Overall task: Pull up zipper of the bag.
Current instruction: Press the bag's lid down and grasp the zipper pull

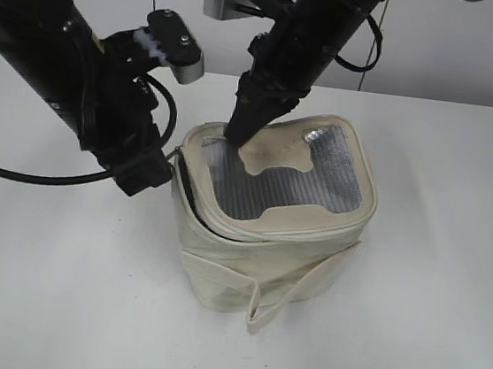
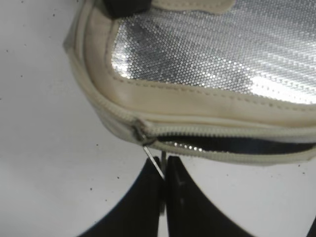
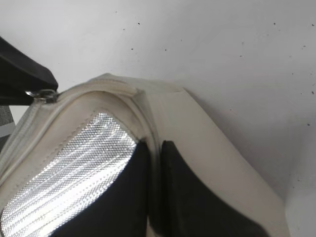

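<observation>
The cream-white bag (image 1: 267,240) stands upright mid-table, its lid with the grey ribbed panel (image 1: 318,179) facing up. In the left wrist view the zipper (image 2: 222,132) is closed left of the slider (image 2: 140,133). To the slider's right it gapes open over a dark slit. My left gripper (image 2: 163,170) is shut on the thin silver pull (image 2: 154,160) at the bag's left corner (image 1: 160,173). My right gripper (image 1: 237,136) comes down on the lid's far-left corner. Its fingers (image 3: 154,145) are closed on the lid's raised rim seam. The wide strap (image 1: 218,275) hangs across the front.
The bag stands on a white table (image 1: 426,330) with a pale wall behind it. A black cable (image 1: 34,176) from the left arm trails over the table at the left. Both arms crowd the bag's left and rear sides.
</observation>
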Robot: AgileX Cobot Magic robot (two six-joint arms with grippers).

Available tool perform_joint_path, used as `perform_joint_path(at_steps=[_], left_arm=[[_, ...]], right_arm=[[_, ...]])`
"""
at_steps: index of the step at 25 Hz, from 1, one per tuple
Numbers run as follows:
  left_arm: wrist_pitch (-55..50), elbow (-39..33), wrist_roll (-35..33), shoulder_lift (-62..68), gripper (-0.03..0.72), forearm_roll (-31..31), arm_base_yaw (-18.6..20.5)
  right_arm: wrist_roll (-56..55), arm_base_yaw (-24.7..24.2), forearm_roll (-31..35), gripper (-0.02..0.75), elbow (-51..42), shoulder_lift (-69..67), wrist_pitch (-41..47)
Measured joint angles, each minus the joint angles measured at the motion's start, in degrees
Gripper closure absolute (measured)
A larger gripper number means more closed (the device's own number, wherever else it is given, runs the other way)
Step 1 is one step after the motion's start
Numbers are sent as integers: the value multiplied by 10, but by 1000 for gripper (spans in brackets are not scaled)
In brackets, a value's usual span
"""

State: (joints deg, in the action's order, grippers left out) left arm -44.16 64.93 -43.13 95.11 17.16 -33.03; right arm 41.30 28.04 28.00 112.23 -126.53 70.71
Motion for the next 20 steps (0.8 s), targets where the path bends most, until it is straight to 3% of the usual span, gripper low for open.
perform_joint_path(at_steps=[20], left_arm=[[-50, 4, 102, -5, 690, 21, -3]], right_arm=[[-104, -4, -60, 700, 35, -10, 0]])
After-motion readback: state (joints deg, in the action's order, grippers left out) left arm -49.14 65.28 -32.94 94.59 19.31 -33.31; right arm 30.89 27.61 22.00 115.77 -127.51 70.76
